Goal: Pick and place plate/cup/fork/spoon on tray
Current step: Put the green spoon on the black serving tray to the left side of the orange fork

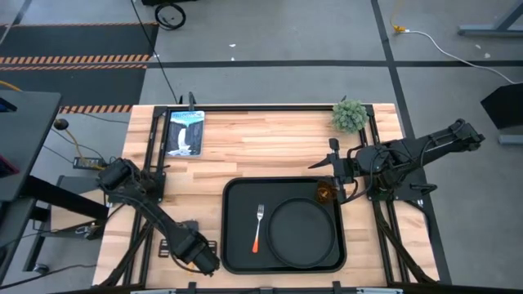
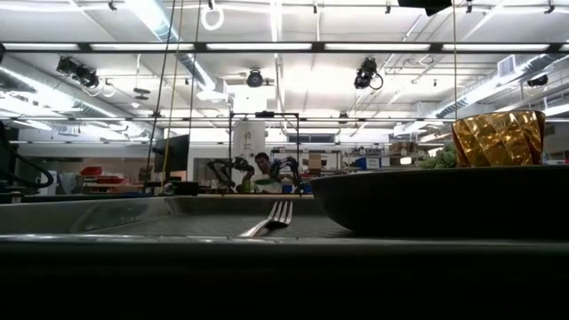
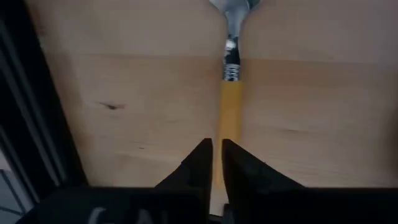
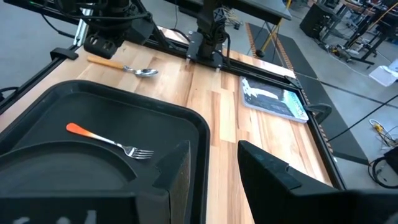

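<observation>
The black tray (image 1: 237, 245) lies at the table's near middle. On it lie the round dark plate (image 1: 304, 231), the fork (image 1: 258, 227) with its orange handle, and the amber cup (image 1: 325, 193), upright in the tray's far right corner. The cup also shows in the low view (image 2: 498, 138) behind the plate (image 2: 444, 200). The spoon (image 3: 231, 93) lies on the wood left of the tray; it also shows in the right wrist view (image 4: 127, 68). My left gripper (image 3: 216, 144) is empty just above the spoon's handle. My right gripper (image 4: 211, 149) is open and empty above the tray's far right corner. My left gripper starts to open over the spoon's yellow handle (image 3: 219, 163), near the handle's free end. The fingers point nearly straight down. In the right wrist view the spoon's bowl (image 4: 147, 72) rests on the table.
A flat tablet-like panel (image 1: 185, 131) lies at the table's far left and a small green plant (image 1: 350, 114) at its far right. Bare wood lies between them and the tray. A person shows far off in the room (image 2: 262, 164).
</observation>
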Controlling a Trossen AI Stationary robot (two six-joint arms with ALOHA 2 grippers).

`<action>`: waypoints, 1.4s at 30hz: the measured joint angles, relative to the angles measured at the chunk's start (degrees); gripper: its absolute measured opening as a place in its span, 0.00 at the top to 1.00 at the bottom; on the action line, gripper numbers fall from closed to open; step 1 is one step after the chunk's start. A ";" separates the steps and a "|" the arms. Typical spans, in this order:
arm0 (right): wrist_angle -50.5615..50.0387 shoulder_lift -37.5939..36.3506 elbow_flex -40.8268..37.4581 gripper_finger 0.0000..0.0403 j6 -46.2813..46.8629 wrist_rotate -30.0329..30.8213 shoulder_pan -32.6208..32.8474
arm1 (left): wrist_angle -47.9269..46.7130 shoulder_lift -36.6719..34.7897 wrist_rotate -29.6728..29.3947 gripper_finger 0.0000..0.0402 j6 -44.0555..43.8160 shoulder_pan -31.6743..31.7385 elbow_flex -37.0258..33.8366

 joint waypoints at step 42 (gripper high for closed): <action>0.81 0.00 0.00 0.65 0.06 0.28 -0.09 | 10.02 -8.13 -7.67 0.70 1.42 -1.70 -11.50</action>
